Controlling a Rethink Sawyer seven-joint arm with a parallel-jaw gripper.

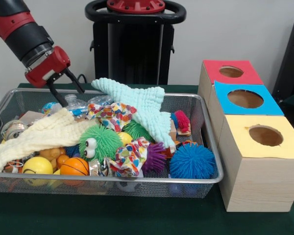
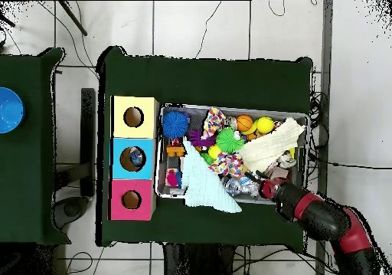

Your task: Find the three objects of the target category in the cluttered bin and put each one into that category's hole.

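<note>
Two black fingers (image 1: 77,81) of the gripper (image 1: 67,92) spread open, empty, over the wire bin's (image 1: 108,181) far corner — just above a crinkly plastic piece (image 1: 76,105).

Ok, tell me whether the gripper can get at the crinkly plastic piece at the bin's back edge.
Probably yes. The gripper hangs open right above the crinkly plastic piece, which lies uncovered at the wire bin's far side; the cream cloth sits just in front of it, not over it.
</note>
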